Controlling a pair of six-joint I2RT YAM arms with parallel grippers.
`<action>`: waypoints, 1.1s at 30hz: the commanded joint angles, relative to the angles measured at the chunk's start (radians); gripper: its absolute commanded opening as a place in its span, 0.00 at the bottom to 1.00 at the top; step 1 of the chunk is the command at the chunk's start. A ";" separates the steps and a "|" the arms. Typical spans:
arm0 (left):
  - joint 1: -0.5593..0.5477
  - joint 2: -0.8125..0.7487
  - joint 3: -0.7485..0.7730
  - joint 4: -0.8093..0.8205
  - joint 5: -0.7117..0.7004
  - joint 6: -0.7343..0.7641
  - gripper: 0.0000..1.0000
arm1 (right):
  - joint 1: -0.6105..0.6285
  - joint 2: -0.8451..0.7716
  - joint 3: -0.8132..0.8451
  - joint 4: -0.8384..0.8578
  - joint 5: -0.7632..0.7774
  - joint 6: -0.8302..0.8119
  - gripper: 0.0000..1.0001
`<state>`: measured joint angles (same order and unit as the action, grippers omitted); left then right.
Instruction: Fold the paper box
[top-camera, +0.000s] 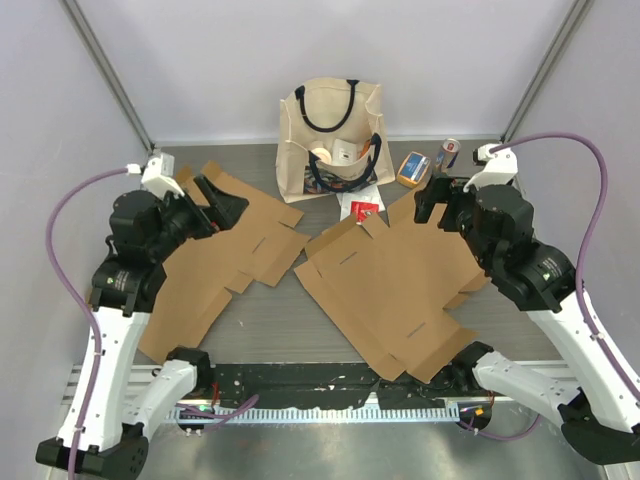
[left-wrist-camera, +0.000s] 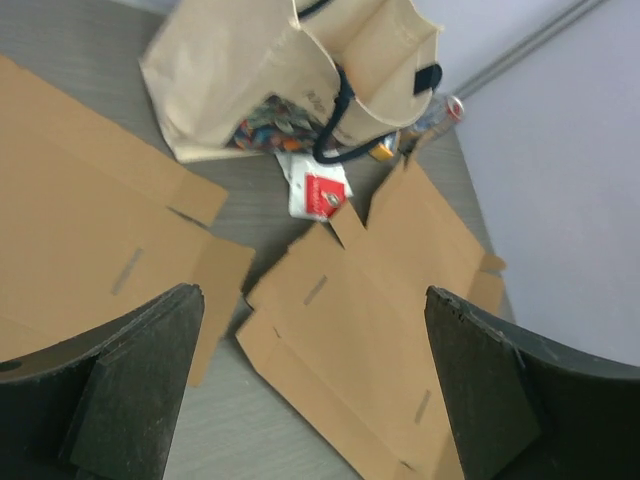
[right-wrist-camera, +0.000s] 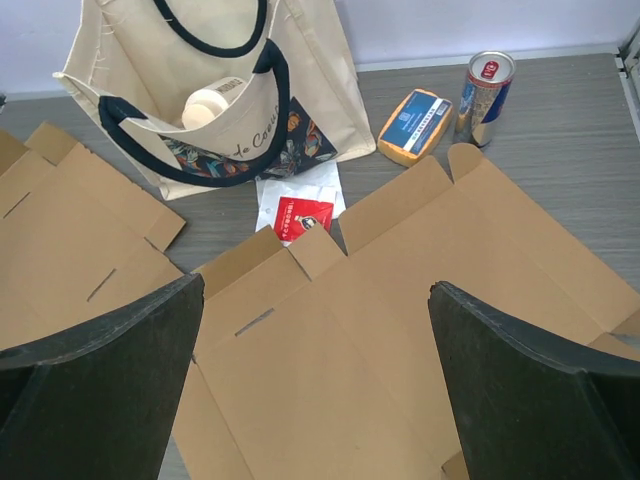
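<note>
While nothing is folded yet, my left jaws and right jaws both hang spread wide and empty, one above each sheet, likely poised to pick a flap. Paper box blank lies flat on the surface centre-right. Second blank lies flat left, tote bag behind them.

The top camera is looking steeply down from above the near edge of the table, taking in all of it, with the tote bag at 12 o'clock. The right wrist camera is hovering high over the right cardboard sheet, facing 12 o'clock. The left wrist camera, tilted and blurred, is seemingly aiming toward 1 o'clock, and both wrist views are sharing the bag, the red packet and that sheet.
</note>
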<state>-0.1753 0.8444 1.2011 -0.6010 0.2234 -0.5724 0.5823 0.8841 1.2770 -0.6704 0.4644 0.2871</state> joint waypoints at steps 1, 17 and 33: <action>-0.036 -0.007 -0.179 0.085 0.163 -0.205 0.95 | -0.001 0.041 0.065 -0.011 -0.075 -0.003 1.00; -1.000 0.229 -0.841 0.955 -0.723 -0.816 0.85 | -0.004 -0.066 -0.093 0.071 -0.256 0.006 1.00; -1.099 0.559 -0.831 0.965 -0.906 -1.181 0.71 | -0.002 -0.201 -0.136 0.035 -0.290 0.007 0.99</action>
<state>-1.2621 1.3727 0.3634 0.3656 -0.6064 -1.6447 0.5823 0.6952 1.1580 -0.6529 0.1768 0.2939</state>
